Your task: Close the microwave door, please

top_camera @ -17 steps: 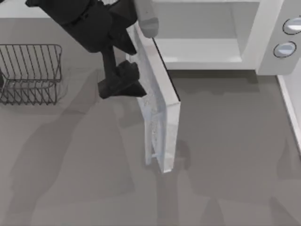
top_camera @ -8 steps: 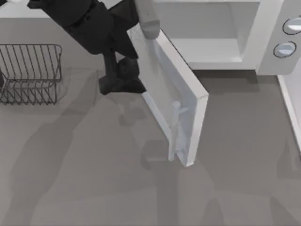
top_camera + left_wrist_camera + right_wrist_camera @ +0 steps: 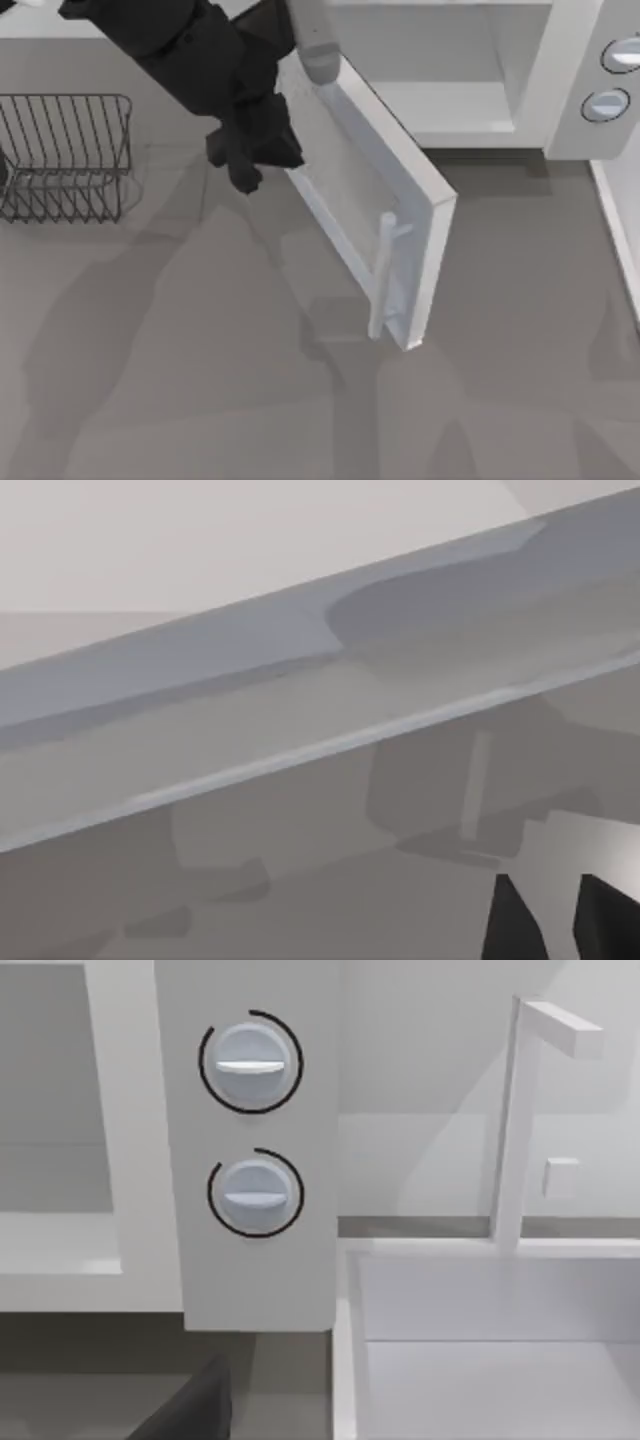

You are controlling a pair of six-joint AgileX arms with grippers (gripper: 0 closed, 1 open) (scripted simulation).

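The microwave door (image 3: 350, 190) is found about half swung toward the microwave (image 3: 470, 70), pressed by the left tool (image 3: 250, 150), whose finger spread cannot be told.

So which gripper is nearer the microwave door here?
Left. The left gripper sits against the outer face of the microwave door, near its hinge. The right arm faces the microwave's knobs from farther off.

1 microwave (image 3: 560, 90), 1 door (image 3: 350, 190), 2 knobs (image 3: 250, 1065), 1 wire rack (image 3: 65, 155).
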